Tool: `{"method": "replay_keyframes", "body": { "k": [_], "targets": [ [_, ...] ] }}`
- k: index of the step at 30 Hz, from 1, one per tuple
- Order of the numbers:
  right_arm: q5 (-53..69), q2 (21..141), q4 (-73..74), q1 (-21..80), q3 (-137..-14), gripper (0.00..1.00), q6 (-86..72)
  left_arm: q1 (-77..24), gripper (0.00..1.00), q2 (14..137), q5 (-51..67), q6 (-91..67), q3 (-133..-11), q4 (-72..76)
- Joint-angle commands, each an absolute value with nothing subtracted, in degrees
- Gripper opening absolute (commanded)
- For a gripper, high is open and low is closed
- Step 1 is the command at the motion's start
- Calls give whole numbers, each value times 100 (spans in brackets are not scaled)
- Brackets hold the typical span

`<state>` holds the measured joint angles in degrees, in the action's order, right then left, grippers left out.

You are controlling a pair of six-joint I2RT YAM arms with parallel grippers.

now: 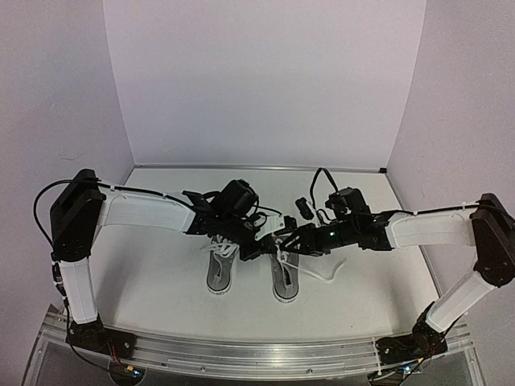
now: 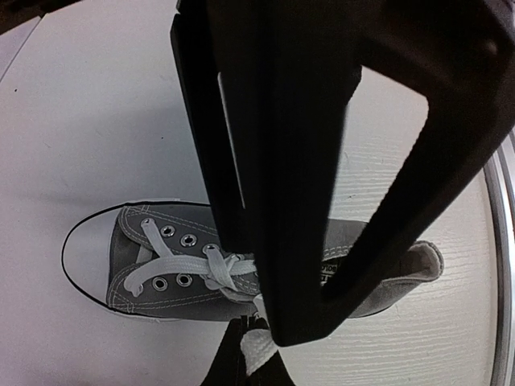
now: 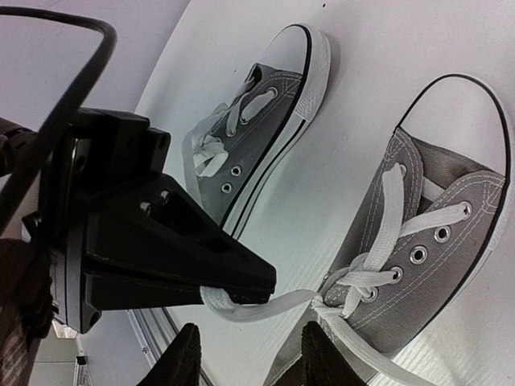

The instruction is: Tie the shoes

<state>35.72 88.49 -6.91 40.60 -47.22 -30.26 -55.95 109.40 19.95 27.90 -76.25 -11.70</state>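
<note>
Two grey shoes with white toe caps lie side by side in the top view, the left shoe [image 1: 219, 269] and the right shoe [image 1: 285, 277]. My left gripper [image 1: 259, 248] hangs over the gap between them, shut on a white lace [image 2: 259, 347] that runs from the right shoe's [image 3: 434, 257] knot [image 3: 354, 281]. In the right wrist view that gripper [image 3: 259, 288] pinches the lace's [image 3: 278, 304] end above the table. My right gripper [image 3: 253, 358] is open just below this lace, close to the same shoe, with nothing between its fingers [image 3: 183, 354]. The left shoe [image 3: 265, 112] lies beyond.
A loose lace end [image 1: 330, 273] trails right of the right shoe. A small black part of my right arm shows behind the shoes. White walls [image 1: 265, 80] close the table's back and sides. The aluminium rail [image 1: 257, 354] carries the arm bases at the near edge.
</note>
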Motion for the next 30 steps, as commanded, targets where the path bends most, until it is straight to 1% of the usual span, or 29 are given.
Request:
{"method": "replay_keyframes", "body": {
  "k": [1,6,11,12,17,19,21,24,25,27,30],
  "targets": [
    [3721,8982,-1232,4129,-4809,39,-3206,-5641,0,10876,2118,2702,-7743,-966],
    [3781,9153,-1419,4140,-4799,37,-3304,-5660,0,10891,2118,2716,-7745,-956],
    [3851,9282,-1551,4151,-4779,31,-3357,-5671,0,10915,2106,2725,-7769,-971],
    [3859,9296,-1562,4149,-4772,28,-3359,-5675,0,10918,2101,2727,-7767,-969],
    [3860,9276,-1569,4151,-4733,0,-3350,-5677,1,10907,2083,2717,-7735,-977],
    [3807,9190,-1565,4149,-4688,0,-3352,-5674,7,10826,2030,2658,-7623,-938],
    [3720,9069,-1564,4148,-4606,0,-3358,-5657,18,10704,1898,2583,-7449,-889],
    [3562,8816,-1564,4151,-4421,0,-3391,-5592,39,10442,1720,2417,-7098,-743],
    [3499,8724,-1564,4154,-4374,0,-3408,-5567,42,10342,1720,2349,-6941,-622],
    [3384,8565,-1564,4143,-4281,0,-3431,-5540,45,10163,1738,2217,-6656,-342],
    [3277,8446,-1564,4140,-4198,0,-3457,-5536,45,10076,1732,2103,-6439,-44]
  ]
}}
